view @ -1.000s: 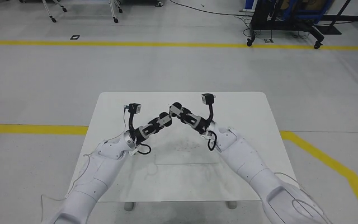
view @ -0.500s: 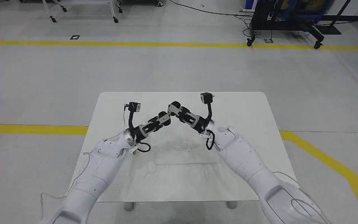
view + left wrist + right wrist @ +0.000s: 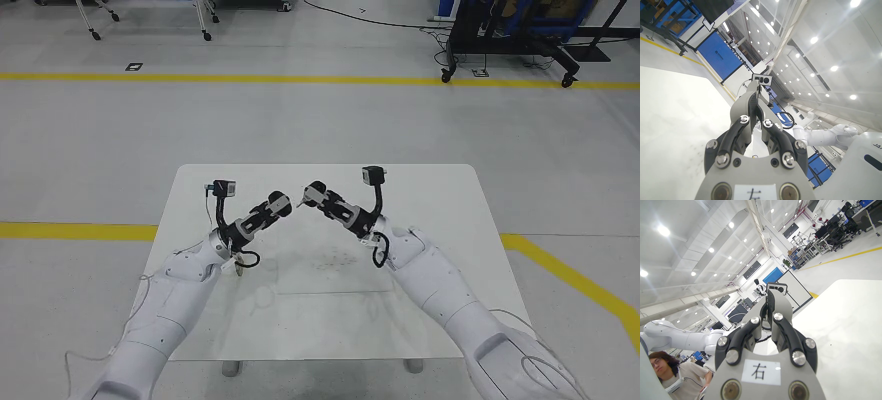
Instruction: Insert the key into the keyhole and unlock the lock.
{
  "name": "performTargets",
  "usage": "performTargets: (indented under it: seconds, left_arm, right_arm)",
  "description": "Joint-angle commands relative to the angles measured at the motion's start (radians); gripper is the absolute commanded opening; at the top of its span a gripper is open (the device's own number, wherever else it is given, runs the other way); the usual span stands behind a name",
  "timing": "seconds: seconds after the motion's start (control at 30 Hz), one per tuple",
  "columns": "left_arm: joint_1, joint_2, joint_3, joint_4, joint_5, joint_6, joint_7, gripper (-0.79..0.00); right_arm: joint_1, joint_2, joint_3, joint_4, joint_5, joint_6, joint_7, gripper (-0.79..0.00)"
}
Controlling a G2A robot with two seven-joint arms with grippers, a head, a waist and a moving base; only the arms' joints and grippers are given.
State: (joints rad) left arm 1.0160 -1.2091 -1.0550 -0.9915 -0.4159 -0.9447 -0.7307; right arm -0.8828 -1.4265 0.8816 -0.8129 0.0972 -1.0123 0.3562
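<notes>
Over the far-middle of the table [image 3: 440, 200], both arms slant up twd each other like a roof peak. The left gripper [image 3: 281, 204] sits left of the right gripper [image 3: 311, 192], tips facing, near but apart w/ a small gap btwn them. The right one is slightly farther back. Both are held above the tabletop, not touching it.

Left wrist cam: left gripper [image 3: 757, 91] is clenched, ribbed black pads [image 3: 753, 102] pressed together along their length. Can't tell if anything is pinched btwn them. Just past the tips is the right arm's camera box [image 3: 762, 80]; the white table [image 3: 677, 98] lies beneath.

Right wrist cam: right gripper [image 3: 770, 296] is also clenched, pads [image 3: 770, 306] together. Again can't tell if it grips anything. The left arm's camera box [image 3: 776, 288] is just beyond the tips, w/ the table [image 3: 838, 313] below.

Key & lock: can't tell where they are.

Faint scuff marks [image 3: 335, 262] on the tabletop nearer the robot. Bkgd: yellow floor line [image 3: 300, 78] across the far side, dark wheeled rack [image 3: 510, 40] at far right.
</notes>
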Motion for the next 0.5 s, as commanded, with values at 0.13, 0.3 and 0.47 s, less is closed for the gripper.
performTargets:
  seconds: [0.13,0.3,0.47]
  left_arm:
    - [0.003,0.001,0.009,-0.013,-0.023,0.011,-0.051,-0.4]
    - [0.002,0.0,0.017,-0.013,-0.038,0.014,-0.078,-0.425]
    - [-0.001,-0.003,0.026,-0.011,-0.047,0.018,-0.098,-0.545]
  right_arm:
    - [-0.001,0.0,0.015,-0.001,0.008,0.0,0.014,-0.785]
    - [-0.005,-0.002,0.019,-0.004,-0.01,0.0,0.011,-0.785]
    - [-0.005,-0.007,0.015,-0.003,0.002,0.0,0.029,-0.785]
